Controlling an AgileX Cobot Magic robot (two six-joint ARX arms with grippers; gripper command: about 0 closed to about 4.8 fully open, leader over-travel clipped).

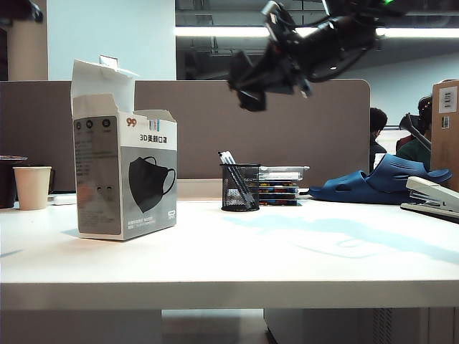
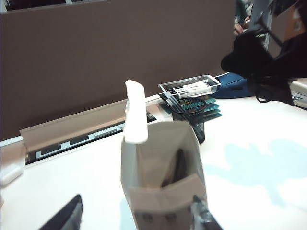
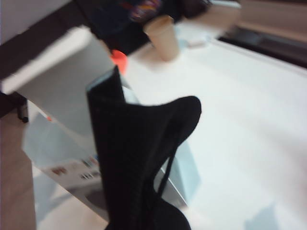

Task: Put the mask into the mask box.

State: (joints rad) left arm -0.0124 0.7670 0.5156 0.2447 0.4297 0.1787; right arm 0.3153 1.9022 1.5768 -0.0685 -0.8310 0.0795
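Grey and white on the mask box [image 1: 124, 175], with a printed black mask picture, black "3D" lettering and a small red mark near the top flap. Solid black on the mask [image 3: 139, 158], black too on the right gripper [image 1: 251, 89] holding it and on the left gripper [image 2: 129, 215] fingers. Black mesh on the pen cup [image 1: 240, 188]. Dark blue on the sandal [image 1: 380, 183]. Cream on the paper cup [image 1: 33, 187]. White across the table [image 1: 229, 251]. Grey-brown on the partition [image 1: 287, 122].
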